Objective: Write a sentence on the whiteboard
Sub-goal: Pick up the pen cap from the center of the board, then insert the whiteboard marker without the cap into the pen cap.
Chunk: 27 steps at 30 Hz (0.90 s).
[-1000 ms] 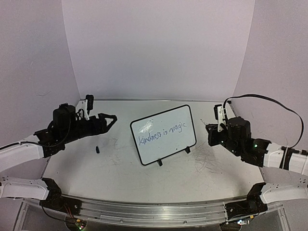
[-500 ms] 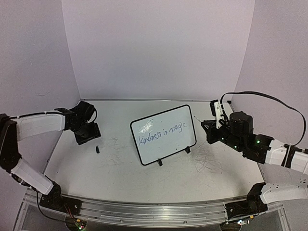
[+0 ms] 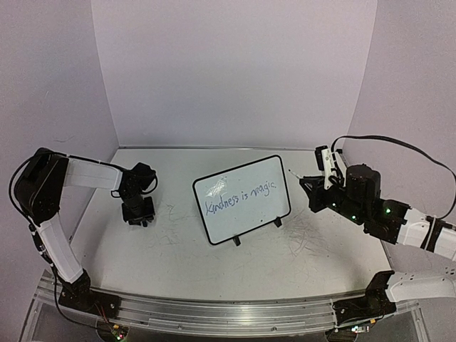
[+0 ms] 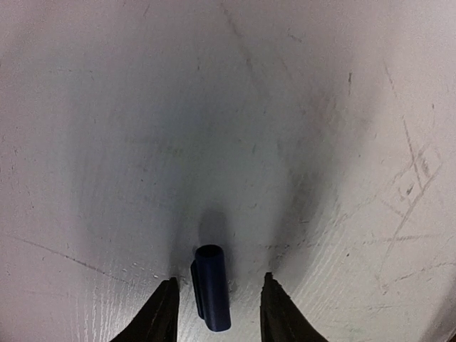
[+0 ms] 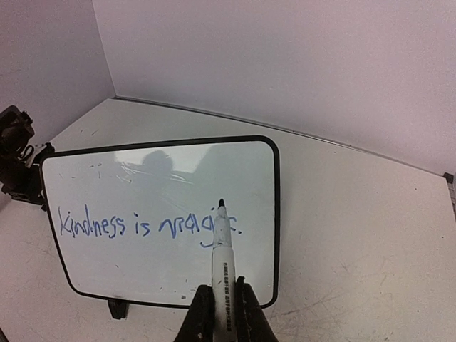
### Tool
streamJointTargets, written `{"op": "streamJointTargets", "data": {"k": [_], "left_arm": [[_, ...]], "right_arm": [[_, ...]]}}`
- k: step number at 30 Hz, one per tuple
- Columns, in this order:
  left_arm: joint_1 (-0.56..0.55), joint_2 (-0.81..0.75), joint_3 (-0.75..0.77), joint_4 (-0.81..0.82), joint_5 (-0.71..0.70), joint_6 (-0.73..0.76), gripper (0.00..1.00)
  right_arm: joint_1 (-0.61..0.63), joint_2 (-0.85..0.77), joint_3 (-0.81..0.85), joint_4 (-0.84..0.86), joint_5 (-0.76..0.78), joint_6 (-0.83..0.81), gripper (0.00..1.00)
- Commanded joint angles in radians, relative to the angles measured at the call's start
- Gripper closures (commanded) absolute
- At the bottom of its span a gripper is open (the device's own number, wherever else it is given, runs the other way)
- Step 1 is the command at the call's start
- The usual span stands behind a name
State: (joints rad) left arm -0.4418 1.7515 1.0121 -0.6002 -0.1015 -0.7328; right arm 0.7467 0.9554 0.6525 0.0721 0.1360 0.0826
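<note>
The sentence [image 5: 142,226], thin blue handwriting reading "Kindness is magic" with a full stop after it, runs in one slanted line across the small rectangular whiteboard [image 3: 241,199]. The board has a thin black frame and stands tilted on two little black feet at the middle of the scuffed white table [image 3: 214,274]. The writing looks finished, so the step in hand is most likely capping the pen. The right arm's jaws are pressed together on the barrel of a white marker [image 5: 222,274] with a dark tip. From above, that tip seems to sit just off the board's right edge rather than on it. Well apart, at the left of the table, the left arm's jaws point down and stand spread on either side of a short dark blue cylindrical cap [image 4: 211,296]. The cap lies flat on the table, with a gap showing on each side. The next move calls for those jaws to close squarely on the cap without rolling it away. The cap's open end would then have to be brought in line with the marker tip. No tray, box or other container is in view.
</note>
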Motion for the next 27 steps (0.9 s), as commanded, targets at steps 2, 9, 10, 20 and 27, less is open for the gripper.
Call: {"op": "streamJointTargets", "data": {"k": [2, 9, 10, 20, 27], "left_arm": [[-0.037, 0.021, -0.008, 0.004, -0.055, 0.014, 0.69], [-0.062, -0.001, -0.027, 0.006, -0.121, 0.04, 0.88], [-0.061, -0.021, -0.032, 0.005, -0.135, 0.046, 0.9], [-0.074, -0.413, 0.113, 0.023, -0.225, 0.291, 0.95], [-0.348, -0.6, 0.25, 0.145, -0.107, 0.796, 0.95]], "right_arm": [[-0.003, 0.012, 0.039, -0.003, 0.001, -0.004, 1.0], [-0.002, -0.014, 0.093, -0.06, 0.049, -0.012, 1.0], [-0.002, -0.017, 0.101, -0.065, 0.054, -0.015, 1.0], [-0.001, 0.049, 0.318, -0.265, -0.087, 0.026, 1.0], [0.011, 0.155, 0.485, -0.336, -0.349, 0.111, 1.0]]}}
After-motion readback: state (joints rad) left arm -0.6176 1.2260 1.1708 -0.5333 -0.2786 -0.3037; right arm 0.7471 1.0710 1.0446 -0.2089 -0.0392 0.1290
